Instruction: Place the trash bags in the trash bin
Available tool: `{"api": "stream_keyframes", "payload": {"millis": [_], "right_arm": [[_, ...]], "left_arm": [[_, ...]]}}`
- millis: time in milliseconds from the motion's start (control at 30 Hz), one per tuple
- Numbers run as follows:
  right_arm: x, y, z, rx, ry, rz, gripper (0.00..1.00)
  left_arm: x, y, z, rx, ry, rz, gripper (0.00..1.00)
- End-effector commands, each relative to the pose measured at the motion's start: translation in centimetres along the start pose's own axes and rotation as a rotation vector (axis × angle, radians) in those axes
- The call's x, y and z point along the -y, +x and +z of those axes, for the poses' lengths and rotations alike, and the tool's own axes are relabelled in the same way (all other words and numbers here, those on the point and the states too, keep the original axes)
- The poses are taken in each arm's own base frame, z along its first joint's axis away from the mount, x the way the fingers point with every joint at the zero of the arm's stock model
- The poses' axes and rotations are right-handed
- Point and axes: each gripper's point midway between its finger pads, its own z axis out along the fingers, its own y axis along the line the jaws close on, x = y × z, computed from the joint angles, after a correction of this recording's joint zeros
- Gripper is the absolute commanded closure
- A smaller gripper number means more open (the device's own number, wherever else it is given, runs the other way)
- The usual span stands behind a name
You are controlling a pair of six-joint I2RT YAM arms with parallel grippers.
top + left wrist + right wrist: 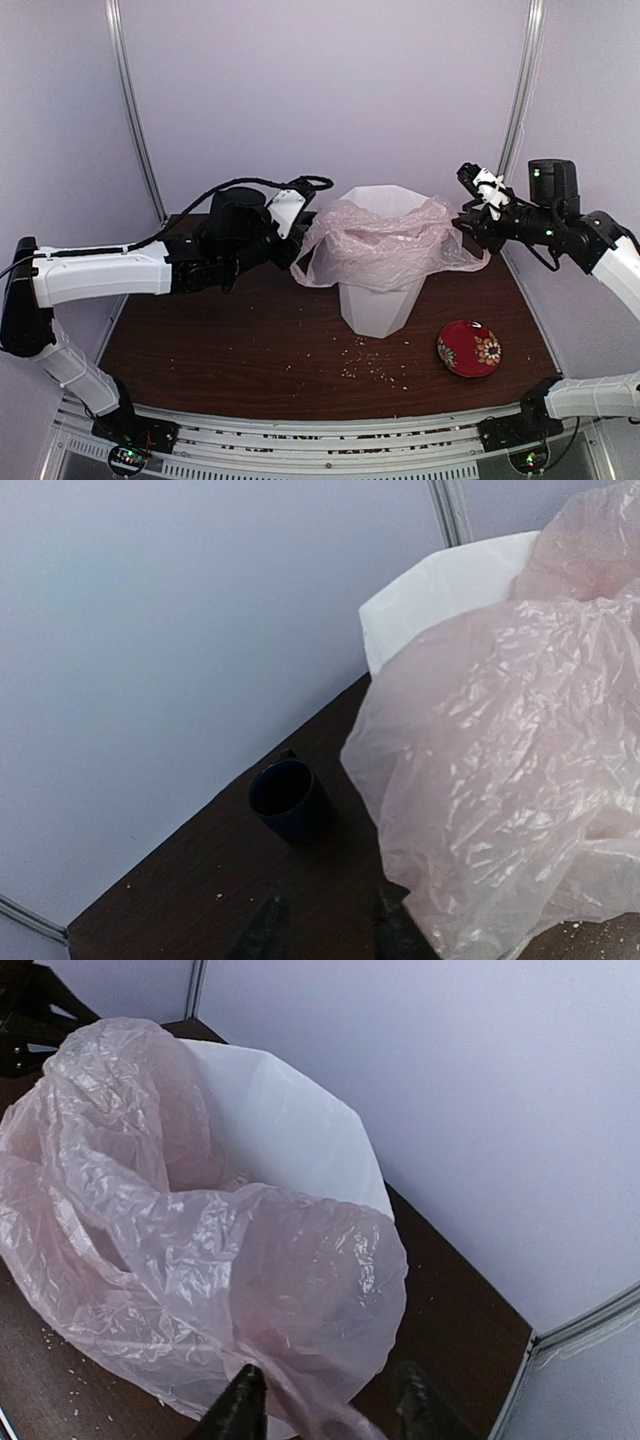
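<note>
As bag (385,250) drapes bin (375,305), left tool (328,925) beside, right tool (330,1405) astride; both half-open, empty.

The 2 arms wear white shells over black joints. A black cable (250,182) loops off the left arm (100,275); a green light dots the right arm (615,265); the left gripper (328,910) has dark fingers.

Bench (230,350), contents:
- Trash bin (380,300): upright at centre.
- Trash bag (375,245): draped over the bin's rim, partly inside, spilling over its left and right sides.
- Cup (290,800): on the bench near the wall edge, apart from the bin.
- Pouch (470,348): front right of the bin.
- Crumbs (375,368): scattered before the bin.
- Left pincer (330,925): at the bag's left edge.
- Right pincer (330,1405): at its right edge.
</note>
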Motion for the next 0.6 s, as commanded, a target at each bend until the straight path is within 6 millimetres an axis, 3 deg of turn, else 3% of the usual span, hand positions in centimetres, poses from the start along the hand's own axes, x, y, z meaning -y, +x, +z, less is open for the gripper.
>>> {"api": "stream_keyframes", "payload": {"millis": [0,67,167,300,400,433,500,567], "right_arm": [[-2.2,-0.1,-2.7,0.047,-0.085,-0.039,0.45],[-2.7,0.5,-3.0,0.029,-0.103,-0.07,0.38],[-2.7,1.5,-2.4,-0.014,-0.104,-0.118,0.33],[-3.1,1.9,-0.4,-0.05,-0.159,-0.133,0.33],[-2.2,1.0,0.8,-0.037,-0.132,-0.095,0.41],[-2.0,0.8,1.0,-0.03,-0.123,-0.087,0.46],[-1.3,-0.1,1.1,-0.006,-0.094,-0.064,0.59],[-0.6,-1.1,1.0,0.019,-0.067,-0.056,0.72]], "left_arm": [[1.1,-1.2,-1.8,0.044,0.114,-0.023,0.62],[2.3,-0.8,-3.0,0.072,0.198,0.042,0.57],[1.7,-1.8,-3.4,0.115,0.182,0.085,0.51],[3.7,-1.7,-1.5,0.071,0.3,0.133,0.48],[5.0,-1.1,-0.3,0.034,0.343,0.139,0.47],[4.5,-0.9,-0.1,0.018,0.312,0.135,0.48],[2.8,-0.6,0.5,-0.002,0.205,0.116,0.56],[1.3,-0.7,0.8,-0.006,0.113,0.118,0.72]]}}
